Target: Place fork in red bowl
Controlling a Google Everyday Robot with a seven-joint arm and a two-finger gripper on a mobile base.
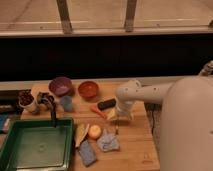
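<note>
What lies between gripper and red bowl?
Camera view: black block and orange carrot piece lie between the red bowl and the gripper, which is right of them.
</note>
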